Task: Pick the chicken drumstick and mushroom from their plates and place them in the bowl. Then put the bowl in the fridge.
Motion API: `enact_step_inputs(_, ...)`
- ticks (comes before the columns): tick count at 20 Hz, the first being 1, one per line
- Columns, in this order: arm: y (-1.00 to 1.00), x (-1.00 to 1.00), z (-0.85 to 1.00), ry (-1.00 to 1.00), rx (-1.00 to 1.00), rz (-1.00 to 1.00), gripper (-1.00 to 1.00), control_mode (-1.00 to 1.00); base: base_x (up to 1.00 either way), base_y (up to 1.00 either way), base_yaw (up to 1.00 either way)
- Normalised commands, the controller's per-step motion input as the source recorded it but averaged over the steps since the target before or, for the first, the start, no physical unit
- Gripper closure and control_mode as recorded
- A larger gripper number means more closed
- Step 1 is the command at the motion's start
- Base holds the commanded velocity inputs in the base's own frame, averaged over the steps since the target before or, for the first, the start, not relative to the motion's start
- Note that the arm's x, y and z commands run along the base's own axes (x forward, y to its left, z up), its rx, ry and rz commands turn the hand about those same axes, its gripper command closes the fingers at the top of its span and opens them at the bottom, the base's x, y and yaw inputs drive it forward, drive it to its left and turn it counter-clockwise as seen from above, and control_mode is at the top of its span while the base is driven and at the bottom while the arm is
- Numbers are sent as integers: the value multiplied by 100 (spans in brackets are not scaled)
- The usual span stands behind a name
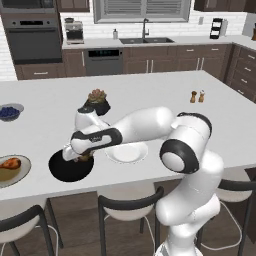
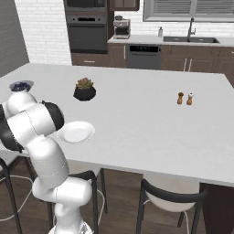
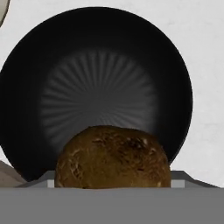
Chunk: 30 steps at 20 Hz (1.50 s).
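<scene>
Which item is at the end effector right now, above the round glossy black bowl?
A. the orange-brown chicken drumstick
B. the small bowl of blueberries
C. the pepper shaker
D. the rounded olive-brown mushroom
D: in the hand view the rounded olive-brown mushroom sits at the end effector over the empty round glossy black bowl, while the orange-brown chicken drumstick lies on its beige-brown plate.
</scene>
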Motion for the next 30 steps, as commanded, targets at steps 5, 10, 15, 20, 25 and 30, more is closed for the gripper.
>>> enact_step_inputs(5, 29, 20, -53, 3, -2, 0, 100, -100, 0, 0, 0)
enact_step_inputs(10, 6, 7, -35, 1, -1, 0, -100, -100, 0, 0, 0)
enact_step_inputs(15, 0, 0, 0, 0, 0, 0, -100, -100, 0, 0, 0)
enact_step_inputs(20, 0, 0, -1, 0, 0, 0, -100, -100, 0, 0, 0)
enact_step_inputs(25, -24, -34, 29, -5, 3, 0, -100, -100, 0, 0, 0)
enact_step_inputs(30, -68, -86, 84, -6, 11, -1, -100, -100, 0, 0, 0)
